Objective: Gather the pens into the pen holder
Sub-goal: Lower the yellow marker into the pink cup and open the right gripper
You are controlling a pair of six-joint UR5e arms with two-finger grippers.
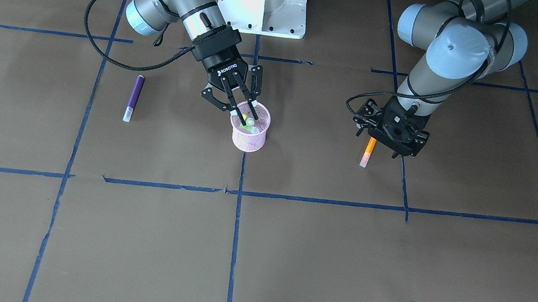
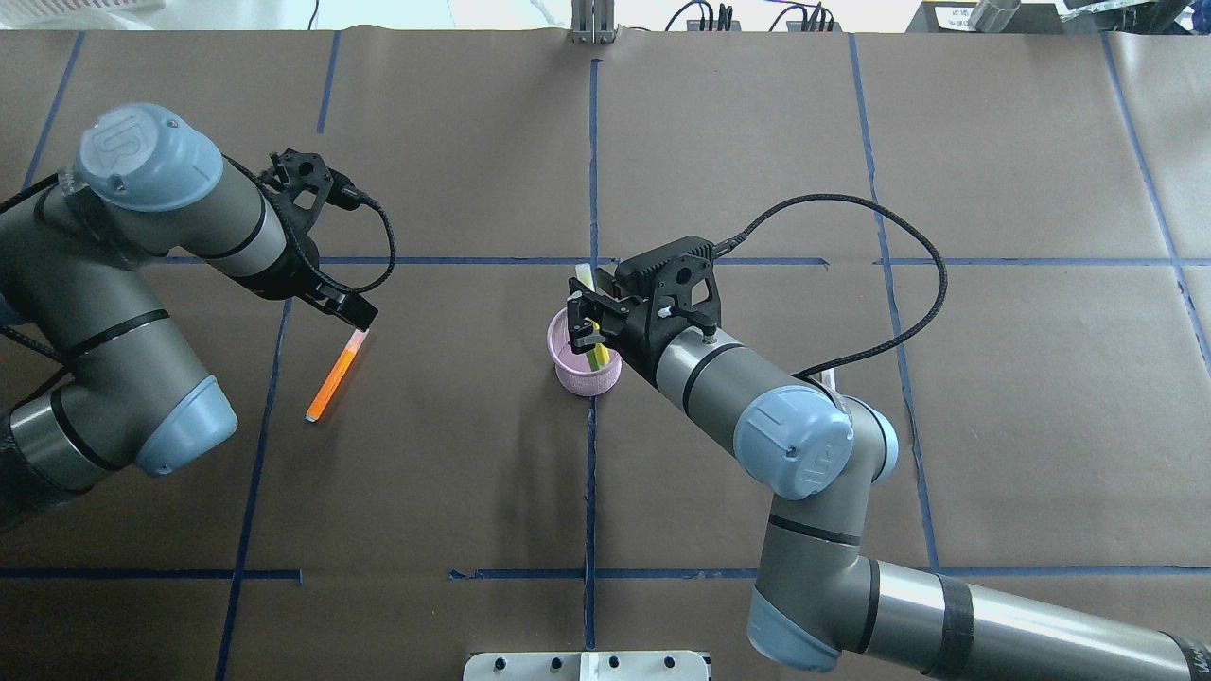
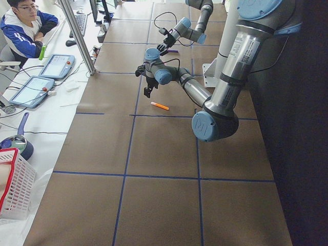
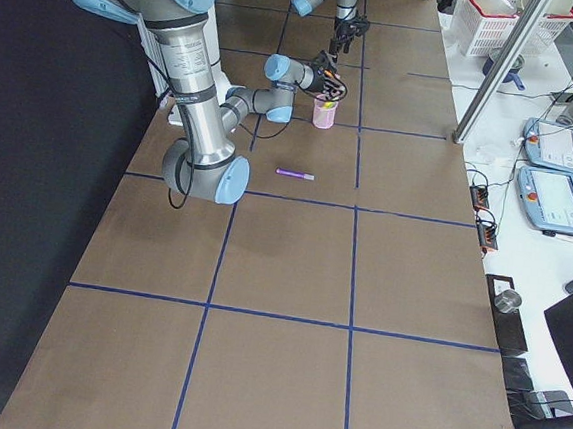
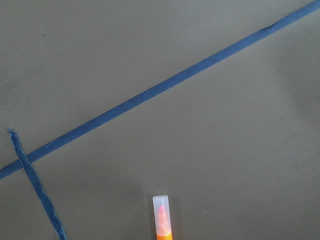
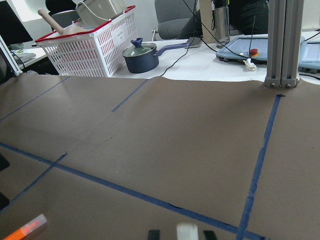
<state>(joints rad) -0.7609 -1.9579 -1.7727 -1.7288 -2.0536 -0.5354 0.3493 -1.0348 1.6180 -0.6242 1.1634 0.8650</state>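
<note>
Our right gripper [image 1: 242,107] hangs over the pen holder [image 1: 249,134], fingers narrow around the green pen [image 1: 248,120], which stands tilted inside the cup. Our left gripper [image 1: 389,135] sits directly over the orange pen's [image 1: 368,152] far end; it is wide open. That pen lies flat, cap pointing away from us. The purple pen [image 1: 133,98] lies well apart, nearer our right arm.

pen holder [image 1: 249,133] near table centre, beside the taped cross | two pens stand in it, tilted, right gripper [image 1: 242,108] at its rim | third pen [image 1: 133,98] flat on the table on the robot's right (well apart) | fourth pen [image 1: 368,152] on its left, partly under left gripper [image 1: 390,130]
</note>
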